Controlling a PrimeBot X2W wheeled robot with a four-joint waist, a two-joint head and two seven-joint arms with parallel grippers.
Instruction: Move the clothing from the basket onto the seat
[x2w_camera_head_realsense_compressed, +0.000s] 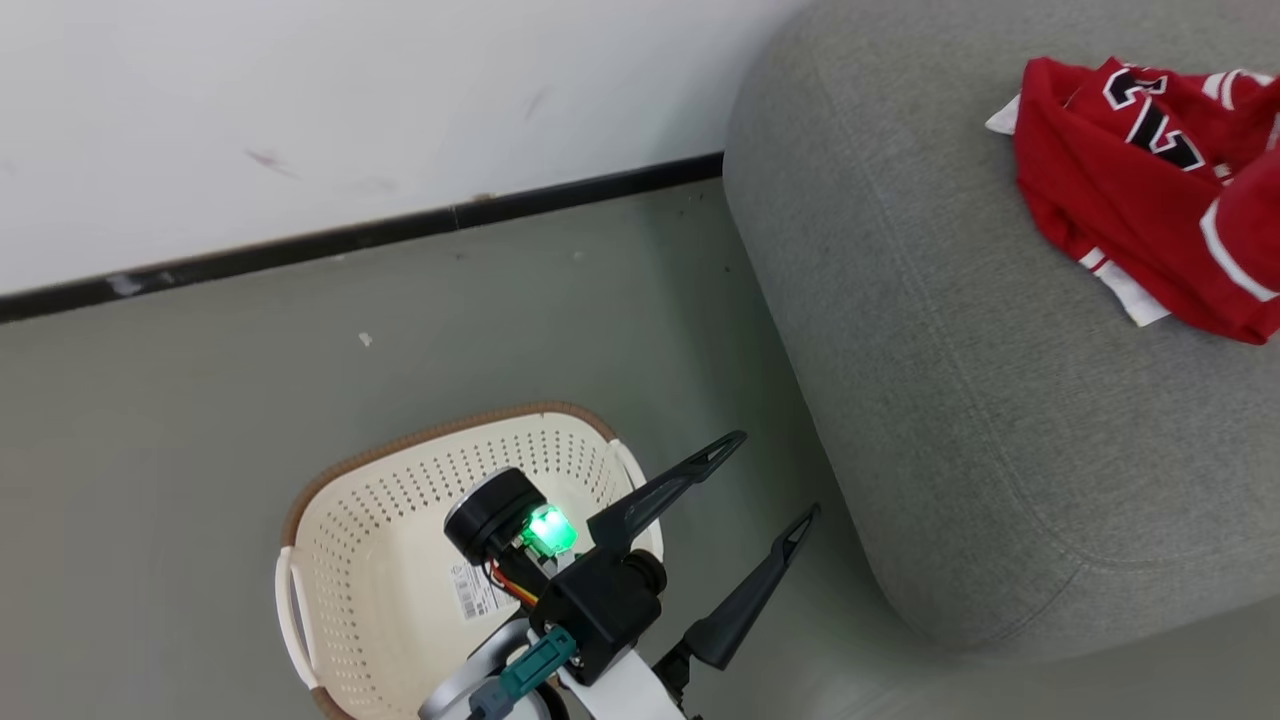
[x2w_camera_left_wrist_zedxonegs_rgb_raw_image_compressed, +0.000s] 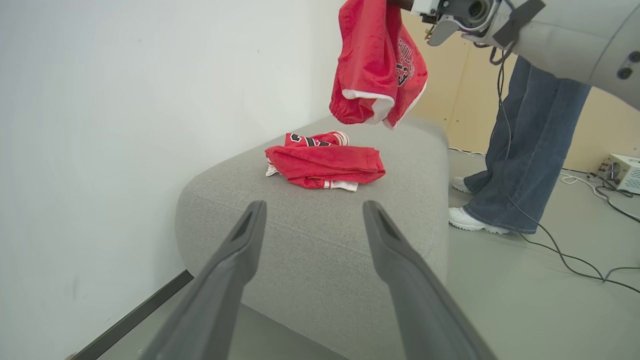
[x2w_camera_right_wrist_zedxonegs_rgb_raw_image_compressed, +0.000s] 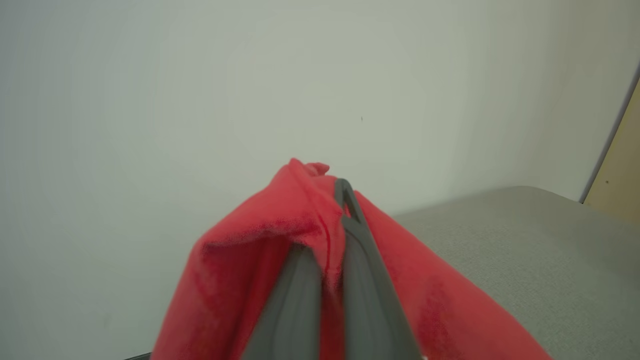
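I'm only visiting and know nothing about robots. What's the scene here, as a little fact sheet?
Left claw: open, empty, near the basket
Right claw: shut on a hanging red garment, above the sofa
Sofa: another red garment lies on it
Basket: no clothing seen inside, though part is hidden
Bystander: jeans-clad legs beside the sofa

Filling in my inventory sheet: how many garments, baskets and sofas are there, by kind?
Red garments: 2 (lying garment, hanging garment in right gripper)
Basket: 1
Sofa: 1
Total: 4
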